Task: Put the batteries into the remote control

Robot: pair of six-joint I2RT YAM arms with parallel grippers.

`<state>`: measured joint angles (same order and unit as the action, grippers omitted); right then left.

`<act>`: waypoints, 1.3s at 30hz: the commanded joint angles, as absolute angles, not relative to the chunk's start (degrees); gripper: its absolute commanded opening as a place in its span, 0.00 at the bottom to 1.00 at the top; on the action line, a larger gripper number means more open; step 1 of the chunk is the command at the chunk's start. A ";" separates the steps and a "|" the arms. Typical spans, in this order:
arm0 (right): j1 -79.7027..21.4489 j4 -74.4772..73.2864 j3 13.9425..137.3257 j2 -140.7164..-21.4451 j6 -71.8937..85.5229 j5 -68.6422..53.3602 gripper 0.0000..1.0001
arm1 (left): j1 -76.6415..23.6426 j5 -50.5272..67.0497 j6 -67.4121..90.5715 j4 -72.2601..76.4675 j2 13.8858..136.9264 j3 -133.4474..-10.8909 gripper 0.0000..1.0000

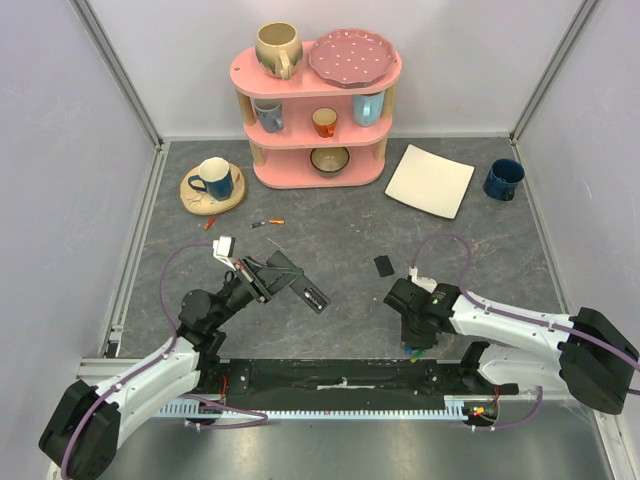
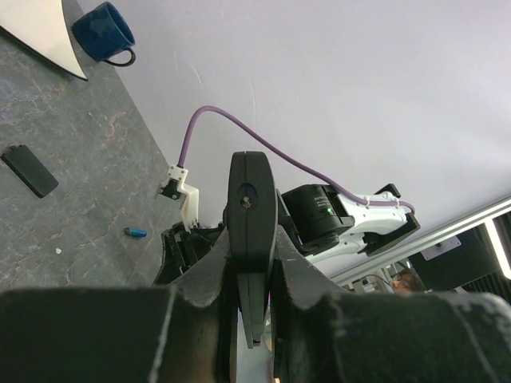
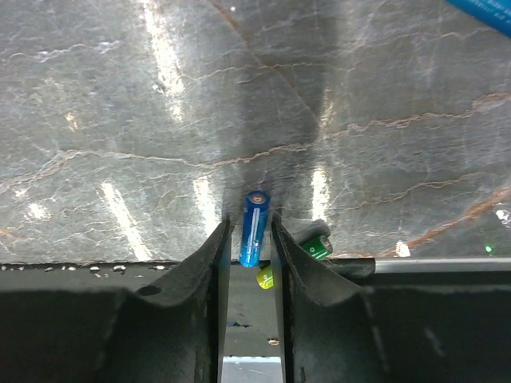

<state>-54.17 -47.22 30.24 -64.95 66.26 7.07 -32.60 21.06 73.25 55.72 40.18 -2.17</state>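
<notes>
Slim blue cylindrical battery (image 3: 254, 227) shown on grey marbled counter (image 3: 120, 120), flanked by right tool (image 3: 251, 223); long axis laid along finger gap; jaws narrow, not yet clamped. Slim black plastic remote control (image 2: 251, 207) held raised, clamped in left tool (image 2: 254, 267).

I saw the remote control (image 1: 312, 296), a slim black bar, held tilted off the table in the left gripper (image 2: 252, 279), its open bay showing. A blue battery (image 3: 254, 227) lay between the right gripper's (image 3: 251, 233) fingers at the near edge, with a green one (image 3: 317, 247) just beside it and orange batteries (image 1: 268, 223) far left
</notes>
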 commanded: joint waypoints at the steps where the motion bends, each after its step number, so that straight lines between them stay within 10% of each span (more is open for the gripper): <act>1: -54.84 -41.84 27.25 -66.09 69.35 5.80 0.31 | -32.70 21.62 73.83 56.43 39.03 6.15 0.02; 8: -55.28 -41.22 31.88 -67.67 66.80 7.73 0.00 | -32.70 21.36 73.65 53.88 37.18 5.98 0.02; 22: -55.28 -34.64 49.83 -71.73 47.13 11.52 0.00 | -32.61 18.81 71.63 36.76 24.35 3.78 0.02; 39: -55.28 -19.07 47.11 -57.05 15.56 -14.77 0.00 | -32.61 15.99 70.49 41.13 28.91 4.75 0.02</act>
